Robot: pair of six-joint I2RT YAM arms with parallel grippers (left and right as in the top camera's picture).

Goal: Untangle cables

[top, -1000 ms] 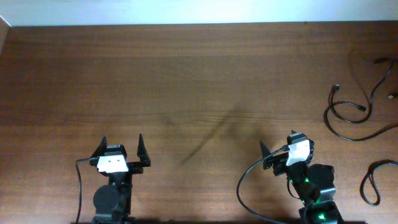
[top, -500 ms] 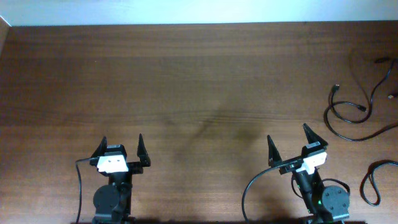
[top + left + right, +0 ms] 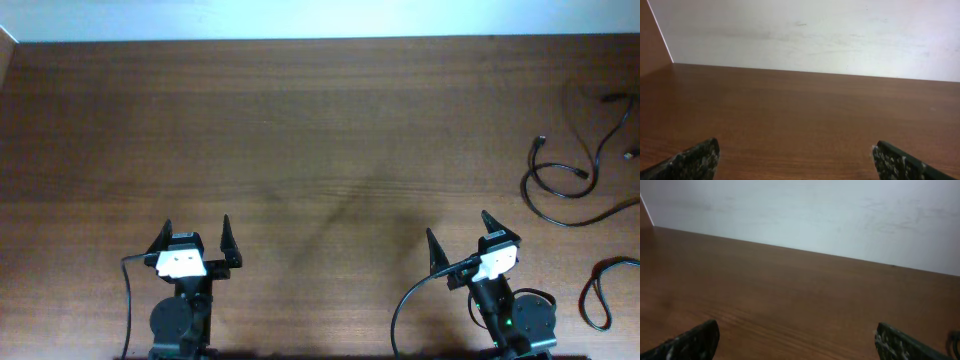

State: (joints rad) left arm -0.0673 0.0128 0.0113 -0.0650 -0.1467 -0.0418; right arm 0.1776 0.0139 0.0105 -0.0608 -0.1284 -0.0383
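Observation:
Thin black cables lie in loose loops at the table's far right edge, with small plugs at their ends. Another black cable loop lies at the right edge nearer the front. My left gripper is open and empty at the front left, far from the cables. My right gripper is open and empty at the front right, to the left of the cables. In the left wrist view and the right wrist view only bare wood shows between the open fingers.
The brown wooden table ends at a white wall at the back. Thicker black wires run from both gripper bases at the front edge.
The right arm swung from a turned pose to facing forward, and its gripper shifted slightly between the last two frames. The left arm and the cables have not moved.

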